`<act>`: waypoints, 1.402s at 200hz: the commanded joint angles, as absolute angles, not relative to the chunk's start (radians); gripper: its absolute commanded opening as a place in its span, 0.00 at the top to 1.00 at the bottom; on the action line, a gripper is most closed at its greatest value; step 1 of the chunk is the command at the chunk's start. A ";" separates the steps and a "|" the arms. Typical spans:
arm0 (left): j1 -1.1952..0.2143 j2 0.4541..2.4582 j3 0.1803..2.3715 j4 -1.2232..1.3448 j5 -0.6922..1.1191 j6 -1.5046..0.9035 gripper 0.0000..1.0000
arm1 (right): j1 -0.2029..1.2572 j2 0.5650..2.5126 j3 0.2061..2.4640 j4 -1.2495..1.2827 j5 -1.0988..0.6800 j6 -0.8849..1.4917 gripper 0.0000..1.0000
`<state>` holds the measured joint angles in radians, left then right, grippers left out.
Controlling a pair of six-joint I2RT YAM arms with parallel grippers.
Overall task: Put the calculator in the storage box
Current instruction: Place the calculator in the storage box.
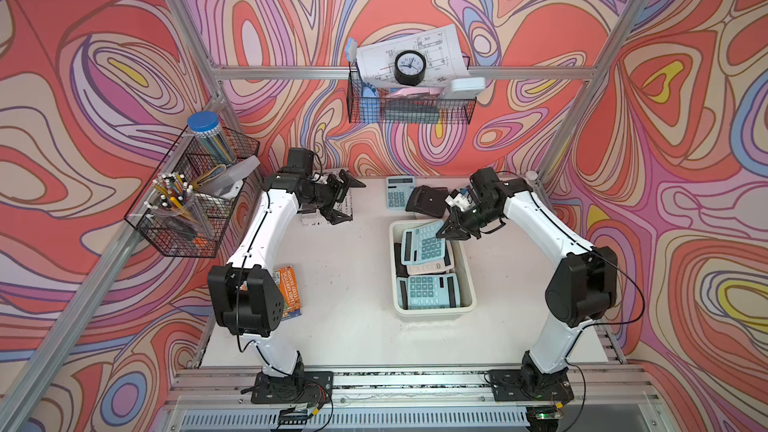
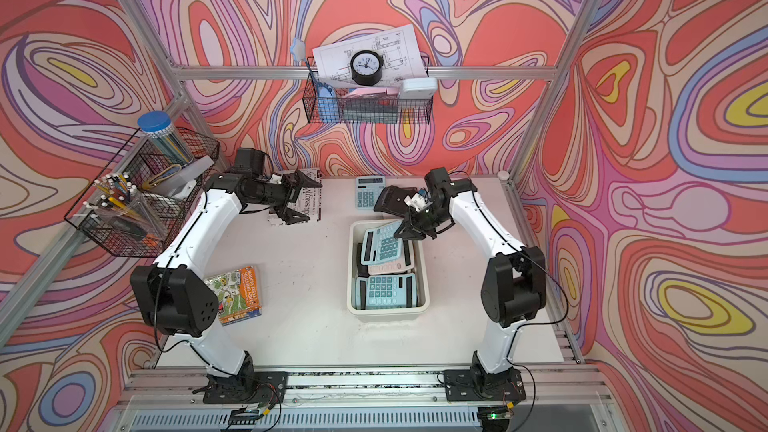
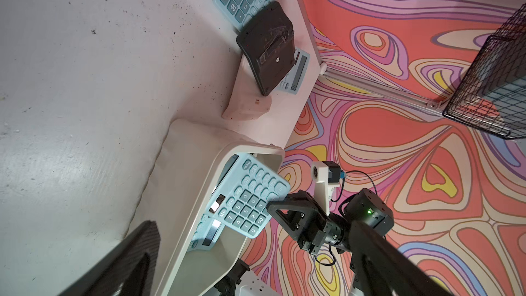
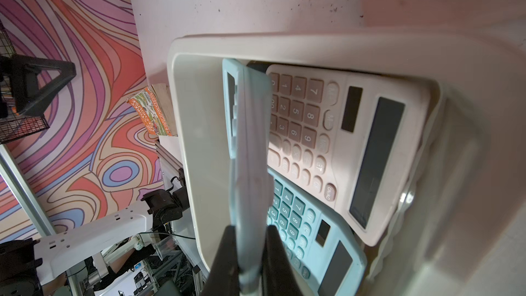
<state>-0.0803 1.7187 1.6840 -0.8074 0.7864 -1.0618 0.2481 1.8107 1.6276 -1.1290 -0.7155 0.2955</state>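
We hold a pale blue plastic calculator [image 1: 424, 245] by its edge in our right gripper [image 1: 444, 233], jaws clamped on it. It tilts into the far end of the cream-white rectangular plastic storage box [image 1: 430, 314], over a pink calculator [image 1: 428, 268]. Our left gripper [image 1: 347, 200] stands wide open above a printed sheet [image 2: 311, 201] at the back of the white table [image 1: 353, 284].

I see the blue calculator [image 1: 424, 243] tilted, keys up, over the 12 o'clock end of the cream box [image 1: 432, 315], which sits just 3 o'clock of the table [image 1: 340, 284] centre.
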 commanded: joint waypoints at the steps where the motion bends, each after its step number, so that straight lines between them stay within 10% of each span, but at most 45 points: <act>1: -0.093 1.684 1.637 -0.753 0.781 -1.081 0.02 | 0.244 1.821 1.615 -1.059 -0.752 0.308 1.00; 116: -0.104 1.655 1.573 -0.745 0.747 -1.094 0.02 | 0.244 1.945 1.688 -1.163 -0.766 0.212 1.00; 144: -0.107 1.661 1.579 -0.749 0.743 -1.106 0.01 | 0.244 1.933 1.708 -1.163 -0.697 0.234 0.76; 188: -0.107 1.702 1.621 -0.813 0.741 -1.098 0.02 | 0.243 1.913 1.782 -1.230 -0.538 0.267 0.67; 280: -0.117 1.764 1.641 -0.873 0.749 -1.084 0.02 | 0.353 1.809 1.747 -1.144 -0.375 0.337 0.68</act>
